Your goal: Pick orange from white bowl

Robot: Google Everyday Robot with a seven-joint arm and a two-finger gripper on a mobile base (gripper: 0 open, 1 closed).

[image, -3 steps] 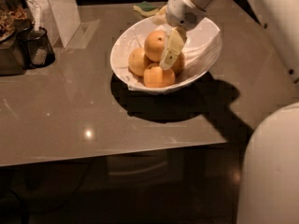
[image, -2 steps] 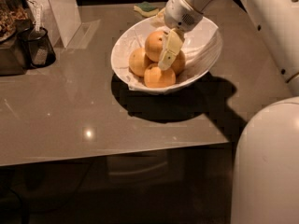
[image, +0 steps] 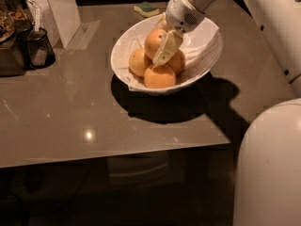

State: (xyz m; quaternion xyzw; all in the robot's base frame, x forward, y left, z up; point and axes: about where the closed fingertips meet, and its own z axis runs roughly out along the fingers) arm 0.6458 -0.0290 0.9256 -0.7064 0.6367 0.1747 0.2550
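Observation:
The white bowl (image: 203,45) stands on the grey table, right of centre towards the back. It holds several round fruits. My gripper (image: 161,45) reaches into it from the upper right. One pale finger (image: 166,48) lies across the right side of the orange (image: 153,40); the other finger is hidden behind the fruit. The gripper is closing on this orange, which sits above three other fruits: one at the left (image: 139,61), one at the front (image: 160,76), and one at the right (image: 178,60).
A dark mesh cup (image: 39,48) and a dark tray (image: 8,41) stand at the far left. A white upright stand (image: 60,8) is behind them. A green sponge (image: 146,7) lies behind the bowl. My white body (image: 270,168) fills the lower right. The table's front edge (image: 117,152) runs across the middle.
The gripper and the orange have stayed at about the same height within the bowl. The other fruits and the bowl have not moved.

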